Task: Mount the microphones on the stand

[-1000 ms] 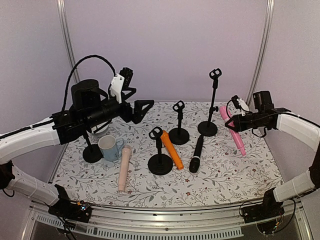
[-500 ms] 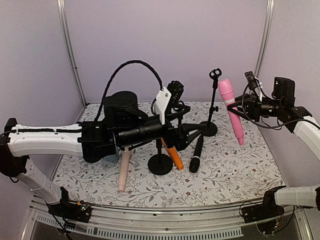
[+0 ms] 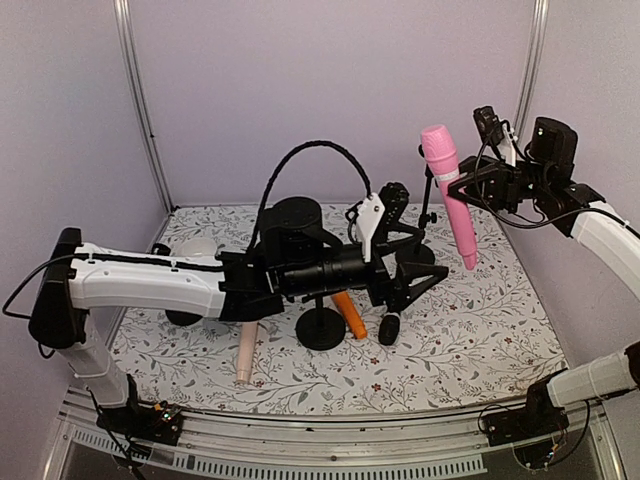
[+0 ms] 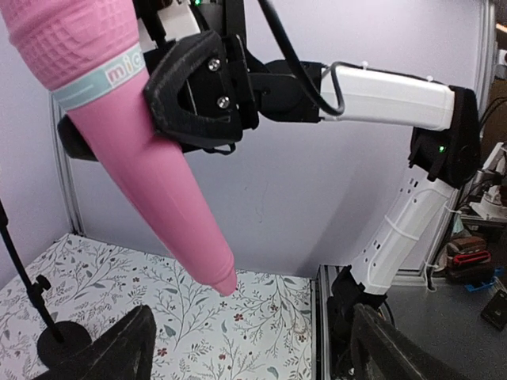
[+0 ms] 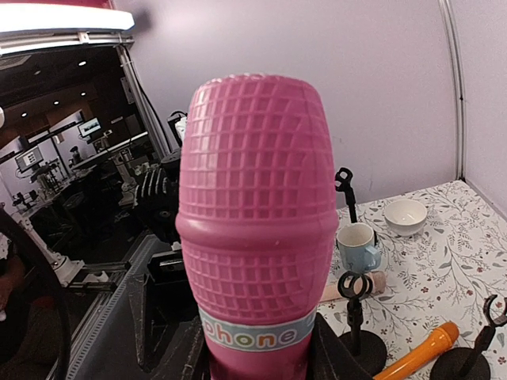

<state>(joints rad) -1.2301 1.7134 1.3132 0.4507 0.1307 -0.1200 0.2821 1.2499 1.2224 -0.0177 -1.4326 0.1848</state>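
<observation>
Floral tabletop [image 3: 480, 330] below: at 2 o'clock the right jaws clamp the bright pink microphone [image 3: 453, 205], head up; the left jaws gape wide near centre.

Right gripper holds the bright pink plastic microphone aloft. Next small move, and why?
Probably ease the open left gripper forward and up to bracket the tapered tail of the bright pink plastic microphone: the right gripper grips it below the head, its tail hanging free just ahead.

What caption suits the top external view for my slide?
Right gripper holds the bright pink stick microphone head-up above the floral-patterned table; open left gripper reaches across the middle.
</observation>
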